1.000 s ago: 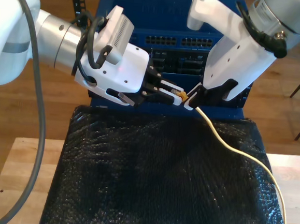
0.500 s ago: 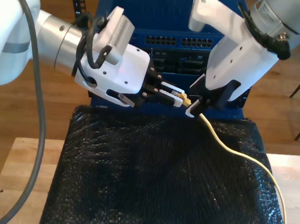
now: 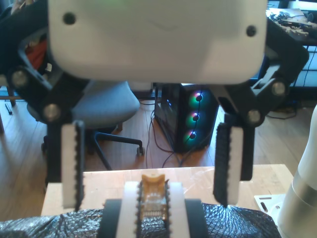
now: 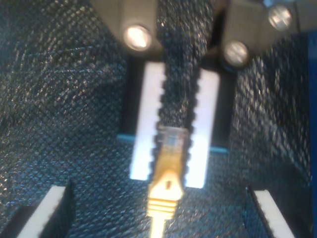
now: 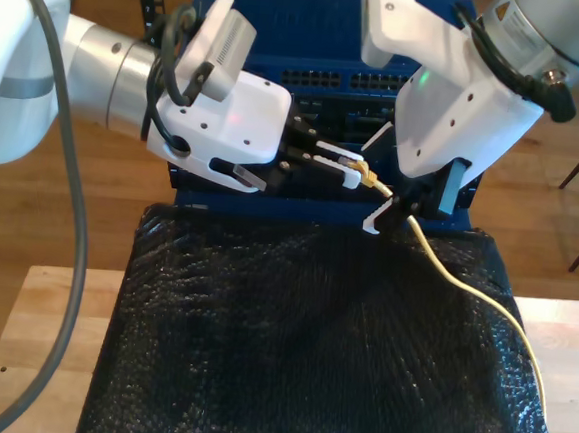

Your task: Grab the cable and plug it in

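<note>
**Exterior view: plug held, ports ahead**

My second gripper (image 5: 351, 171) pinches the cable (image 5: 465, 285) at its plug (image 4: 172, 139). My first gripper (image 5: 384, 184) stands wide around it. Likely insertion next: you must line the plug up squarely with the blue rack (image 5: 320, 79) ports. Black mat (image 5: 289, 347) on wooden table (image 5: 49, 338); office chair (image 3: 106, 101) beyond.

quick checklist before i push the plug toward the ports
1. My second gripper shut on the plug: ok.
2. My first gripper open, off the cable: ok.
3. First gripper out of the way: not ok, its fingers flank the plug.
4. Cable slack over the black mat: ok.
5. Free port on the blue switch: cannot tell.
</note>
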